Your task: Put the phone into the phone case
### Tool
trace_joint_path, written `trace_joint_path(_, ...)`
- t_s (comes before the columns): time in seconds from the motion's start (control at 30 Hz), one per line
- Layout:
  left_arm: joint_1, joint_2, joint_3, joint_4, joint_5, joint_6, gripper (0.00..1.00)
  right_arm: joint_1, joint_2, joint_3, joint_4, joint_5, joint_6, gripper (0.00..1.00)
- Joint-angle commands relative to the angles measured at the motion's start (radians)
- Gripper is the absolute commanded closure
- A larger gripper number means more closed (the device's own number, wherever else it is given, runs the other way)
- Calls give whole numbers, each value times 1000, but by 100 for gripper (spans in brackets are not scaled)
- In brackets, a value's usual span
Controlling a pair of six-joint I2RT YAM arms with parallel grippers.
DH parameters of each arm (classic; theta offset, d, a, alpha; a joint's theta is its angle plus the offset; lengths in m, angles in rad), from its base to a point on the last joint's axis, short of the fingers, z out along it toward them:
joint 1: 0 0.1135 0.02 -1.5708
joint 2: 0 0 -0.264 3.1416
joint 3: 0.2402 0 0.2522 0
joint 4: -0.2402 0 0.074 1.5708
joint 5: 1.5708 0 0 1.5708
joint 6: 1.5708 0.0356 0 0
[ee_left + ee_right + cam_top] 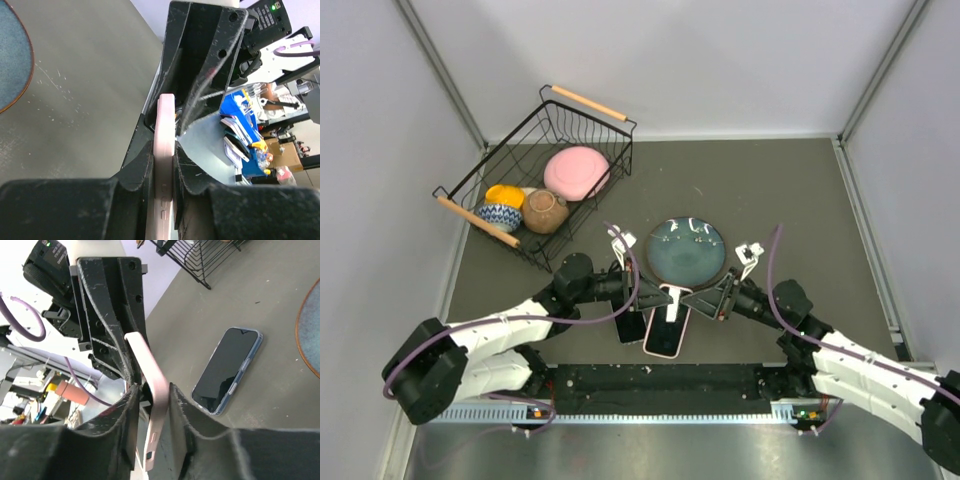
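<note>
Grey table (800,200) | left gripper (164,150), right gripper (152,390) face inward, pinching phone case (141,352)

I see a smooth, matt pink phone case (152,385), a glossy black phone (227,370), a scuffed matt grey table (260,305), a glossy teal plate (686,250).

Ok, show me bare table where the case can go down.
Bare: right of the plate to the wall, and behind it beside the basket. Crowded: in front of the plate, where the phone, case, left gripper and right gripper meet.
</note>
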Motion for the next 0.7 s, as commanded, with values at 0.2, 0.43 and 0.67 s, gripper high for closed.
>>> trace_joint_path(0.2,7,-72,29,69,-111,-109,100,10,65,-102,251,-111,67,51)
trace_joint_path(0.43,18,-84,21,89,-179,-139,100,10,75,-156,312,-109,79,59)
trace_joint_path(0.67,19,-57,20,135,-183,-160,100,10,116,-142,340,-109,75,59)
